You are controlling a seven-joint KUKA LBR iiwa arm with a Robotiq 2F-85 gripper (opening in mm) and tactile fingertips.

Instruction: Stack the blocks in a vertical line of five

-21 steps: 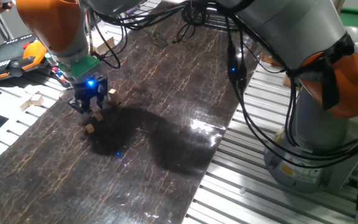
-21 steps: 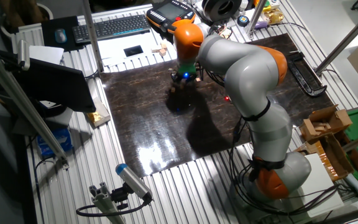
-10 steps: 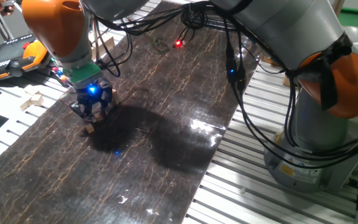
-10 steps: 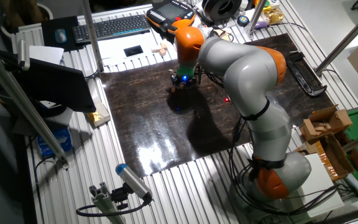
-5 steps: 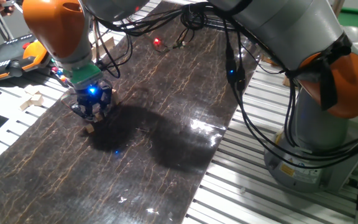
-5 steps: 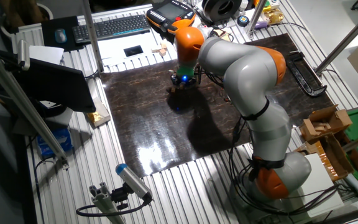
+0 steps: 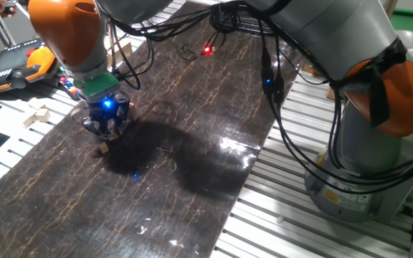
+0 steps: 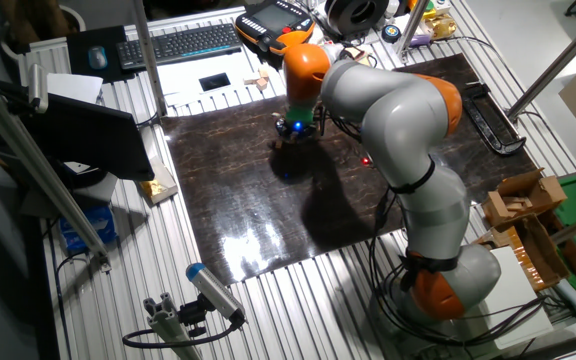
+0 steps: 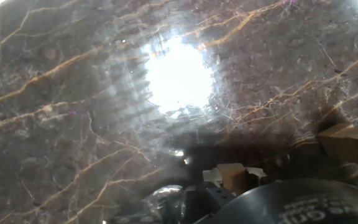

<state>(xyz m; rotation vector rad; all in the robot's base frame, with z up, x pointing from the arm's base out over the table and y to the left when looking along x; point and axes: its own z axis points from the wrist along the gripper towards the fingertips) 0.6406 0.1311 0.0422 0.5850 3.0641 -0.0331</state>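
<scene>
My gripper (image 7: 106, 131) hangs low over the dark marbled table top (image 7: 192, 143) near its left edge, and shows again in the other fixed view (image 8: 290, 135). In the hand view a tiny tan block (image 9: 232, 177) sits between the pale fingertips at the bottom, and the jaws look shut on it. Just below the fingers another small block (image 7: 103, 148) rests on the table. A further tan block (image 9: 350, 144) lies on the table to the right in the hand view. Any other blocks are hidden behind the gripper.
An orange teach pendant (image 7: 16, 66) and larger pale wooden blocks (image 7: 38, 115) lie on the slatted frame left of the table top. A keyboard (image 8: 183, 42) is at the back. Wooden pieces (image 8: 523, 205) stand far right. Black cables (image 7: 274, 86) hang from the arm.
Since 2.1 s ago the gripper shifted slightly right and lower, covering the blocks that showed beside it. Over the last second it has dropped slightly and its jaws have closed further.
</scene>
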